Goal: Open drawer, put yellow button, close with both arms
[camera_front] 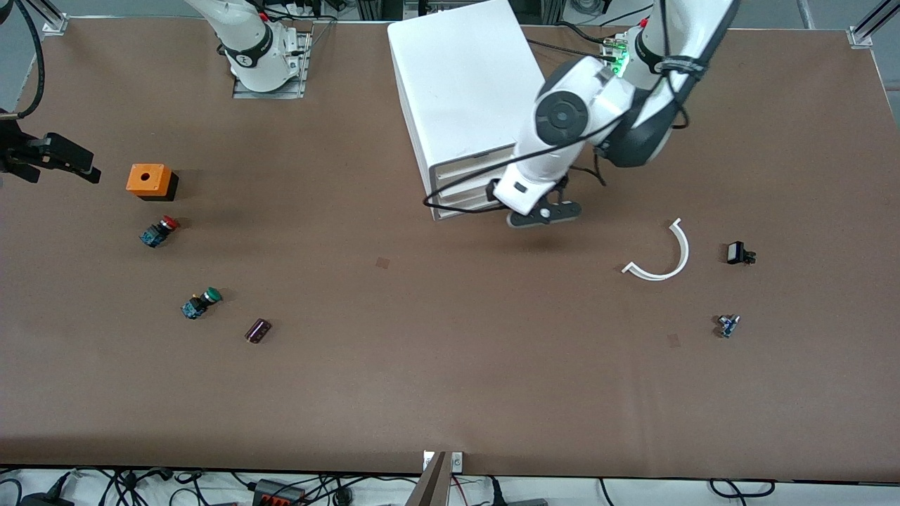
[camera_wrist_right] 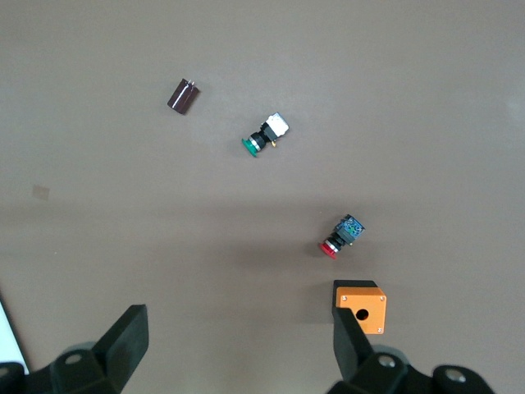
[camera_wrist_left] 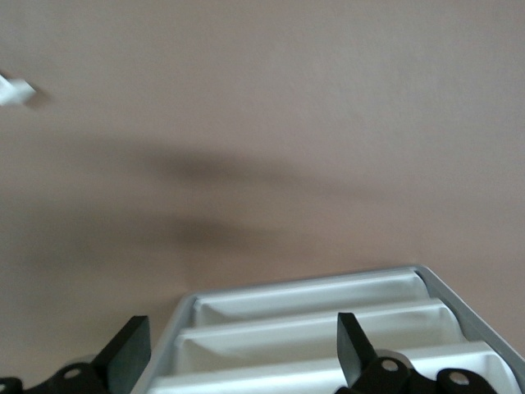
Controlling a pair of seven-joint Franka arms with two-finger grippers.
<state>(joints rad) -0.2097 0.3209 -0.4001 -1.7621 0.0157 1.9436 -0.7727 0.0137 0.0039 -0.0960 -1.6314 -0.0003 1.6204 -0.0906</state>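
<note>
Standing on the brown table between the arms' bases, the big white boxy cabinet has its wide top drawer flush with those below. The left gripper hovers just in front of the drawer fronts, jaws spread wide and empty. Only the left wrist view shows the recessed fronts between its fingers.

The right gripper, at the right arm's end, also gapes empty. Its wrist view shows what lies under it: an orange square box, a red-capped switch, a green-capped switch and a dark purple cylinder. The yellow button appears in no view.
</note>
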